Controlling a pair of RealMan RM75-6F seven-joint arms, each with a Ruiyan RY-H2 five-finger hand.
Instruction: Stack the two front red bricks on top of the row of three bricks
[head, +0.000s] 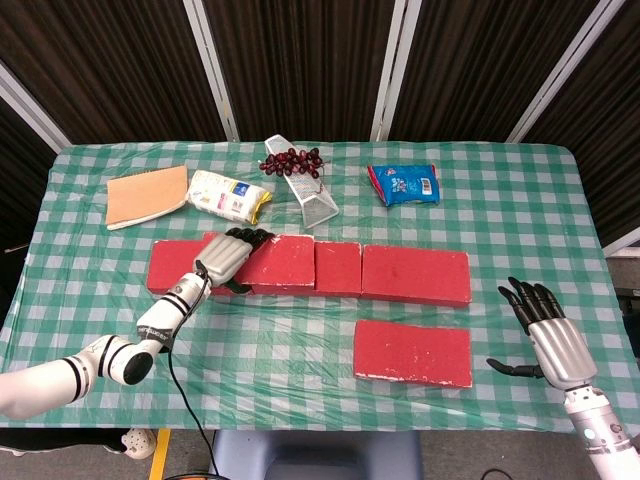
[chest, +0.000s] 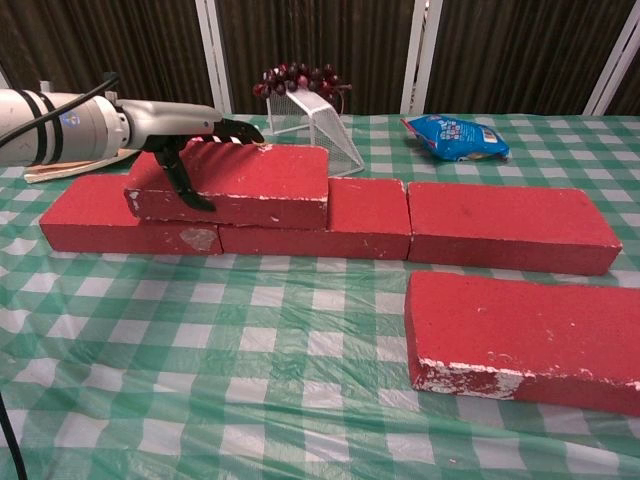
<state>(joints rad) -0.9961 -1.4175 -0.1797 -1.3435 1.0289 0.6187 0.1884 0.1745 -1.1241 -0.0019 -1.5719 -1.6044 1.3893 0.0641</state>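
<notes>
- Left hand (head: 226, 257): grips the left end of the stacked brick (chest: 232, 184), its fingers (chest: 228, 131) laid over the top face and its thumb (chest: 182, 181) pressed to the front face.
- Stacked brick: lies flat on the row of three bricks (head: 415, 274), spanning the joint between the left and middle bricks; whether it is fully seated cannot be told from the chest view.
- Front brick (head: 412, 352): lies flat on the table (head: 300, 340), just in front of the right brick of the row and apart from it.
- Right hand (head: 548, 337): hovers near the table's right front edge with its fingers spread, empty, well apart from the front brick.
- Behind the row: a notebook (head: 146, 195), a white packet (head: 229, 194), a wire basket (head: 309, 195) with grapes (head: 291, 160), and a blue packet (head: 402, 184).
</notes>
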